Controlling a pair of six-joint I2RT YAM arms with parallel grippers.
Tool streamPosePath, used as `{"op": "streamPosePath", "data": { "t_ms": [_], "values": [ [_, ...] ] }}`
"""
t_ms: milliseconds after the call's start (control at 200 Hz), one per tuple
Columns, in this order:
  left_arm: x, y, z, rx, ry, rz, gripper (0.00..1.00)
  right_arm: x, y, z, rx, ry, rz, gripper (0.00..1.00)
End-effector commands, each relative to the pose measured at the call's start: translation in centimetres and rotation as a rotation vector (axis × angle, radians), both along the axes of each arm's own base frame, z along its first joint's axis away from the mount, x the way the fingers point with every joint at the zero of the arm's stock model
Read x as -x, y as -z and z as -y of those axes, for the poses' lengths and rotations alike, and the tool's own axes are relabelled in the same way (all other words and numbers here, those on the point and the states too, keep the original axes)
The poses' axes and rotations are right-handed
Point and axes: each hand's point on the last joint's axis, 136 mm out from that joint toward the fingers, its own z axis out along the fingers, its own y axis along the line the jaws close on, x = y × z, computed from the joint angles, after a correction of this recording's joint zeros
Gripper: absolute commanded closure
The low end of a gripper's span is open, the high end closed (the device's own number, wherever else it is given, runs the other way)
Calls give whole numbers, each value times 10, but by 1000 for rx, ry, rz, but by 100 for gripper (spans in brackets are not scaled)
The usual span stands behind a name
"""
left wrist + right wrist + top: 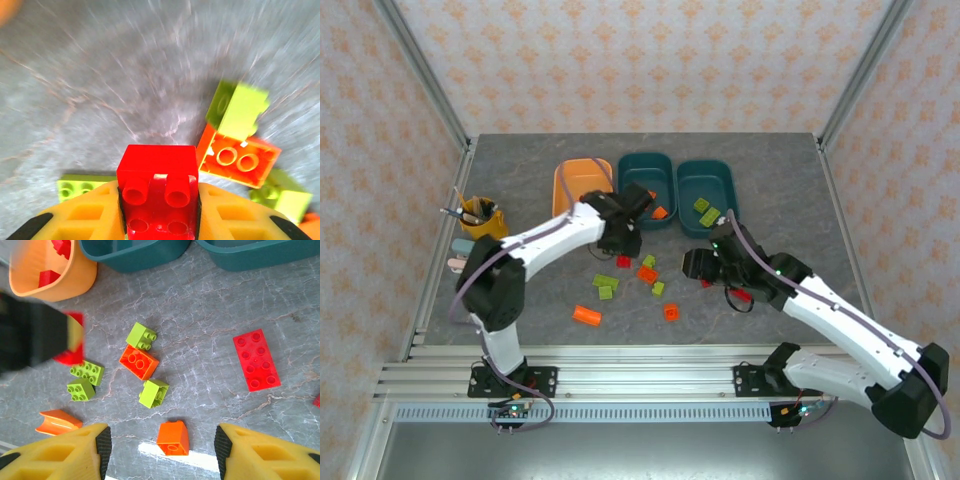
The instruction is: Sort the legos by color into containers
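item: yellow cup (480, 215) of tools, sitting at the far left of the grey table (520, 165), taking no part in the sorting.

item: light orange tub (575, 185), lying with its long axis running away from the arm bases; red bricks (50, 277) are lying inside it.

item: left gripper (620, 238), hanging just beside the tub's near right corner. its jaws are clenching a red brick (157, 187) by two opposite sides. the tub is lying left of and beyond the jaws, near, and the left arm is the nearer one. judged: the carry is calling for a short swing over the rim.

item: orange brick (240, 160) and green brick (237, 107), touching, lying on the table below the jaws. the marbled surface is looking flat and smooth, with open room above.

item: first teal tub (645, 172) and second teal tub (705, 182), sitting side by side right of the orange one.

item: right gripper (161, 441), jaws standing released and gripping nothing, hovering beyond and to the right of a lone orange brick (173, 437).
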Motion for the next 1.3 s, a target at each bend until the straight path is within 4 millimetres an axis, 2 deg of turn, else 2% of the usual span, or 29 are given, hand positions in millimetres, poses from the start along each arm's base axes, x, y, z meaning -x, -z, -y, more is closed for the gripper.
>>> {"op": "streamPosePath", "data": {
  "t_ms": [0, 95, 160, 260, 290, 405, 525, 621, 776, 931, 1106, 1191, 1296],
  "values": [
    [-24, -35, -30, 31, -121, 55, 67, -15, -19, -21, -36, -46, 55, 41],
    [-52, -43, -56, 19, -184, 83, 67, -27, -22, -36, -49, -63, 65, 41],
    [-72, -43, -70, 17, -231, 92, 67, -36, -29, -47, -61, -76, 82, 41],
    [-101, -38, -87, 17, -282, 106, 68, -53, -27, -65, -51, -95, 79, 41],
    [-109, -23, -91, 4, -292, 76, 68, -58, -27, -70, -49, -99, 79, 41],
    [-134, -1, -100, -14, -303, 41, 68, -74, -30, -88, -55, -116, 78, 42],
    [-148, 24, -97, -5, -290, -3, 67, -87, -34, -103, -79, -119, 84, 41],
    [-151, 41, -93, 13, -287, -32, 67, -93, -33, -113, -90, -130, 78, 41],
    [-148, 55, -89, 23, -298, -68, 64, -86, -7, -133, -45, -195, 19, 41],
    [-145, 40, -91, 31, -298, -47, 58, -58, 23, -159, 71, -315, -19, 39],
    [-137, 9, -95, 41, -310, -9, 39, -24, 49, -183, 162, -406, -53, 35],
    [-128, -8, -103, 24, -341, 16, 31, -10, 62, -195, 190, -425, -73, 34],
    [-112, -33, -119, -6, -402, 64, 28, -3, 79, -202, 219, -381, -102, 32]
  ]
}}
